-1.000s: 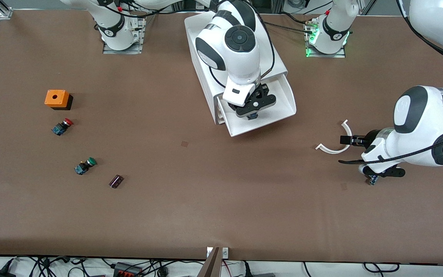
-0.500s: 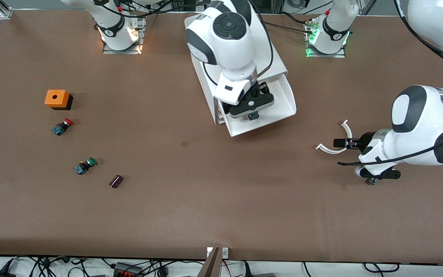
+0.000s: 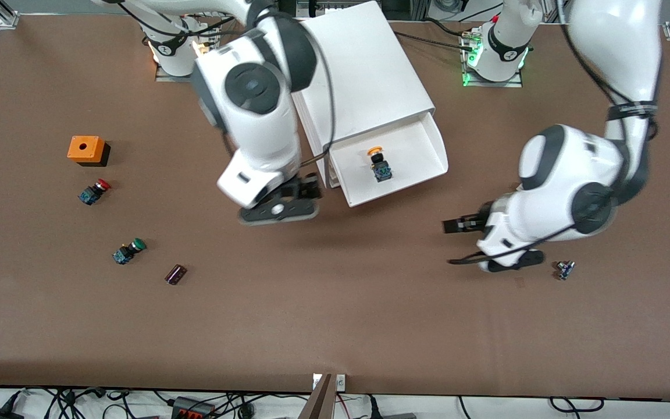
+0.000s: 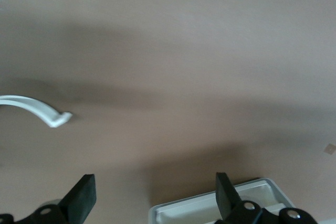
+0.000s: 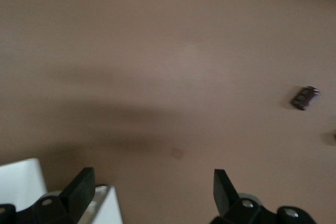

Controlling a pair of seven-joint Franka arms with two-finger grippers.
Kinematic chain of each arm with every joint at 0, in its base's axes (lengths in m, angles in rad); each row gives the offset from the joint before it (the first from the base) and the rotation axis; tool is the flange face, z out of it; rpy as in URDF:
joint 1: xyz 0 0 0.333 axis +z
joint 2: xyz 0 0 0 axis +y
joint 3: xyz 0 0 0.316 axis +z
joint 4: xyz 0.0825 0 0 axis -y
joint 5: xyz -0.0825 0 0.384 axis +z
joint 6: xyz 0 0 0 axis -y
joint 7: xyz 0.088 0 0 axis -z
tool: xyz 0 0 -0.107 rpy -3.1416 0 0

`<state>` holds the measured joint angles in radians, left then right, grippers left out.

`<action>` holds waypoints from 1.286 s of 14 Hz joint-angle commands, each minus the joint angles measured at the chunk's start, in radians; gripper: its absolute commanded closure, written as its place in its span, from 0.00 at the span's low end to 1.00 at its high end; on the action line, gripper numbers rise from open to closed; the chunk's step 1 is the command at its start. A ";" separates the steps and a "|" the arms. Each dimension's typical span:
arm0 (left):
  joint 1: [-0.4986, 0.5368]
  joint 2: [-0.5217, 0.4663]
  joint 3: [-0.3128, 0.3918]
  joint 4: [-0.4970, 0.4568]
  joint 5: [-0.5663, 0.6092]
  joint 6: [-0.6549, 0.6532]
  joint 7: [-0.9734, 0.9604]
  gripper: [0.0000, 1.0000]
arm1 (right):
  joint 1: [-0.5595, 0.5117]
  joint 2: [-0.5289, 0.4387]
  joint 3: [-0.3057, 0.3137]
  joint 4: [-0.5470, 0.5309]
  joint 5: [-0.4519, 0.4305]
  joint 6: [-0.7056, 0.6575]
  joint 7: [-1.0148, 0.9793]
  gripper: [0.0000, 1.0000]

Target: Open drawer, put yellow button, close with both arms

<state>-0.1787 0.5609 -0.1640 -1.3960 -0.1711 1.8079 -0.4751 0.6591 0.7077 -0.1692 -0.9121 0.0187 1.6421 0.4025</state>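
Note:
The drawer point(image 3: 422, 152) is pulled out of the white cabinet point(image 3: 364, 75). The yellow button point(image 3: 378, 164) lies in it, free of both grippers. My right gripper point(image 3: 281, 209) is open and empty over the table, beside the cabinet toward the right arm's end; its wrist view point(image 5: 152, 178) shows a white cabinet corner point(image 5: 21, 182) by one finger. My left gripper point(image 3: 454, 226) is open and empty over the table, toward the left arm's end of the drawer; its wrist view point(image 4: 153, 182) shows a corner of the drawer's rim point(image 4: 210, 205).
An orange box point(image 3: 86, 149), a red-capped button point(image 3: 95, 191), a green-capped button point(image 3: 128, 250) and a dark purple part point(image 3: 175, 274) lie toward the right arm's end. A small part point(image 3: 565, 269) lies by the left arm. A white curved piece point(image 4: 37, 109) shows in the left wrist view.
My right gripper has let go of the yellow button in the drawer and moved out toward the right arm's end. My left gripper has moved toward the drawer.

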 commanded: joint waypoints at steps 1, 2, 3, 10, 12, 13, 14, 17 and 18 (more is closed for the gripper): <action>-0.051 0.001 0.008 -0.049 0.005 0.063 -0.115 0.00 | -0.137 -0.023 0.011 -0.002 0.010 -0.064 -0.106 0.00; -0.080 -0.006 0.007 -0.061 0.005 0.071 -0.144 0.00 | -0.197 -0.028 0.011 -0.002 0.012 -0.083 -0.146 0.00; -0.109 -0.009 0.012 -0.067 0.007 0.071 -0.161 0.00 | -0.241 -0.036 0.013 -0.002 0.009 -0.105 -0.166 0.00; -0.154 -0.090 -0.046 -0.225 0.018 0.068 -0.194 0.00 | -0.410 -0.089 0.005 -0.004 0.009 -0.202 -0.171 0.00; -0.156 -0.111 -0.062 -0.265 0.013 0.059 -0.239 0.00 | -0.476 -0.117 0.013 -0.013 0.024 -0.203 -0.203 0.00; -0.156 -0.119 -0.074 -0.291 0.012 0.060 -0.243 0.00 | -0.492 -0.131 0.011 -0.019 0.046 -0.199 -0.215 0.00; -0.148 -0.121 -0.104 -0.301 0.010 0.060 -0.250 0.00 | -0.516 -0.158 0.013 -0.056 0.062 -0.190 -0.215 0.00; -0.145 -0.136 -0.140 -0.339 0.010 0.060 -0.280 0.00 | -0.573 -0.282 0.020 -0.215 0.078 -0.118 -0.237 0.00; -0.143 -0.150 -0.155 -0.357 0.010 0.060 -0.281 0.00 | -0.585 -0.324 0.022 -0.261 0.078 -0.101 -0.269 0.00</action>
<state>-0.3372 0.4682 -0.2822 -1.6758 -0.1627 1.8649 -0.7374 0.0997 0.5148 -0.1723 -1.0064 0.0826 1.4872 0.1731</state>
